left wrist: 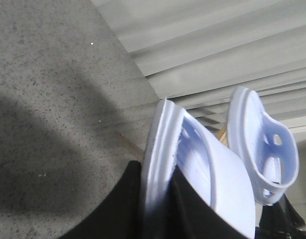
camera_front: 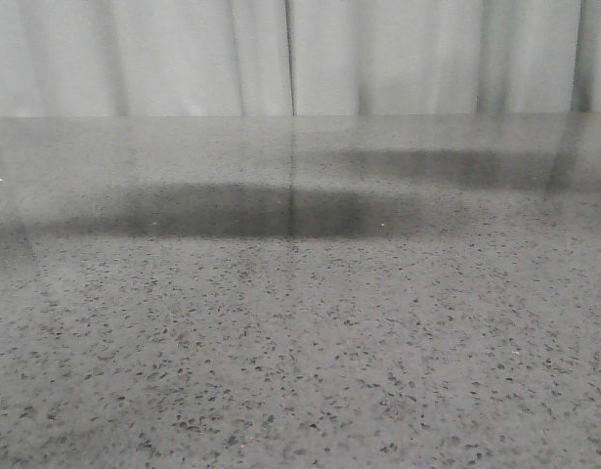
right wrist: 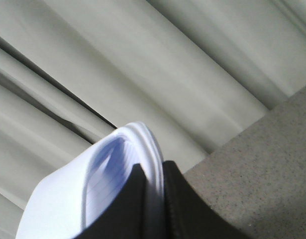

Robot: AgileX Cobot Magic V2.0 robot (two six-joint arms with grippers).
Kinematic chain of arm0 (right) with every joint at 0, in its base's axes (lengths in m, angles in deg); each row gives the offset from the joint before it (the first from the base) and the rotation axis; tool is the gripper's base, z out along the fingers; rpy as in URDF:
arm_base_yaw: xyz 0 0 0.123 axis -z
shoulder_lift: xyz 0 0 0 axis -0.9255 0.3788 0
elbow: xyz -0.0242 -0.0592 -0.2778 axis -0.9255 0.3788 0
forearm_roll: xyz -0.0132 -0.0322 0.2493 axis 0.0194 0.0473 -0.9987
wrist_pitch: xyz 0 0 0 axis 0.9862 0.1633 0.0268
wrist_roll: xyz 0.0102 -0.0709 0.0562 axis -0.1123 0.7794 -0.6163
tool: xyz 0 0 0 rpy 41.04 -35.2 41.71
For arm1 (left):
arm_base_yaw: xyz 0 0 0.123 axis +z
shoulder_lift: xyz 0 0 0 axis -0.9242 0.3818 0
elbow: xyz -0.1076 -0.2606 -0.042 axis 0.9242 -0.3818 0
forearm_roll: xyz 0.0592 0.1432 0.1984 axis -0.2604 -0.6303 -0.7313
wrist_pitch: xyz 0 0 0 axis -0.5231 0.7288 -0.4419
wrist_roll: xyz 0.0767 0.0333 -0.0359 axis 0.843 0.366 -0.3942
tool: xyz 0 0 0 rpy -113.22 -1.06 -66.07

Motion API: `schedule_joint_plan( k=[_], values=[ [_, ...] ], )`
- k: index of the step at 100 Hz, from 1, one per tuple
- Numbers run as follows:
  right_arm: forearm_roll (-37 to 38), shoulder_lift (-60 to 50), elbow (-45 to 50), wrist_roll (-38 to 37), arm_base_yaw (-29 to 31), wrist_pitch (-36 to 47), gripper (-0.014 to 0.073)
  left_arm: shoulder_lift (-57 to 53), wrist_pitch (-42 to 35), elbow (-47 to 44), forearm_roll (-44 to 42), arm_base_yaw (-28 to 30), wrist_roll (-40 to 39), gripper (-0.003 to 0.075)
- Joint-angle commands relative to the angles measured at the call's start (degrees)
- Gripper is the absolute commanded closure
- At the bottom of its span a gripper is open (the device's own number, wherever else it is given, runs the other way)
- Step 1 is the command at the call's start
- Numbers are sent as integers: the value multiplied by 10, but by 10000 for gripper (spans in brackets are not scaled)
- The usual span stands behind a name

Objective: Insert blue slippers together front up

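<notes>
Neither the blue slippers nor the grippers appear in the front view. In the left wrist view my left gripper is shut on the thick sole edge of one blue slipper, held up above the table with its strap facing away from the table. The other blue slipper hangs close beside it, apart by a narrow gap, its cut-out strap facing the first. In the right wrist view my right gripper is shut on the sole edge of a blue slipper, whose ribbed footbed shows.
The speckled grey table fills the front view, with two dark shadows across its far half. A pale pleated curtain hangs behind the table's far edge.
</notes>
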Motion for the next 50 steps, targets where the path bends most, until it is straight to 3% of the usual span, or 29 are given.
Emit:
schedule_joint_plan(
  k=[1,50],
  values=[
    [10,-33,-21,2,-1,2,701,-12,17,6,50,-4,-10,704],
    [-15,-106,-21,2,-1,-192,701,-6,31,4,50,-4,-40,704]
  ],
)
